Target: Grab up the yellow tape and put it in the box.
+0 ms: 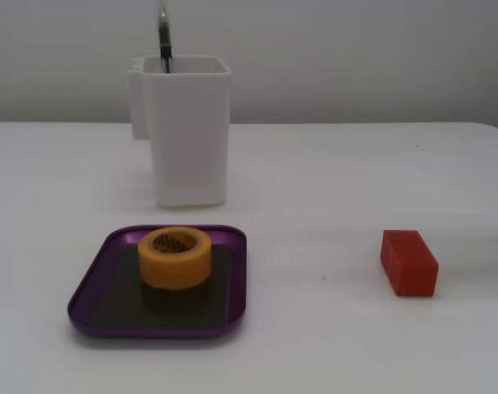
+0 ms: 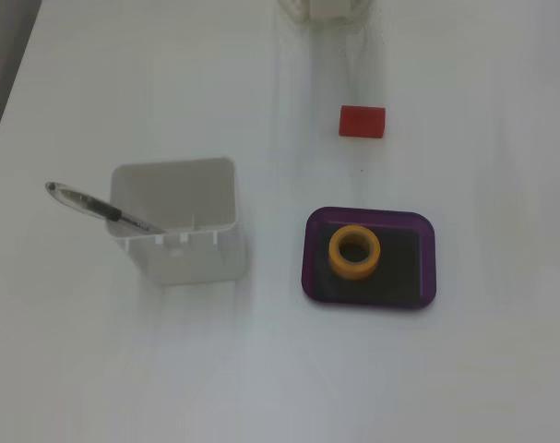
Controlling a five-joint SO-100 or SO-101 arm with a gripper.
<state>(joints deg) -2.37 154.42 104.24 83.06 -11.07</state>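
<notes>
The yellow tape (image 1: 175,256) is a thick roll lying flat inside the box, toward its far side. The box (image 1: 95,287) is a shallow purple tray with a dark bottom on the white table. Both show in the other fixed view too, with the yellow tape (image 2: 354,251) in the box (image 2: 427,268) left of its middle. The gripper is not in view in either fixed view. A white part at the top edge of one fixed view (image 2: 321,9) may be the arm's base; I cannot tell.
A tall white container (image 1: 188,131) stands behind the tray with a pen (image 1: 164,37) in it; they also show in the other fixed view, container (image 2: 178,221) and pen (image 2: 100,209). A red block (image 1: 408,262) lies to the right, also seen from above (image 2: 363,121).
</notes>
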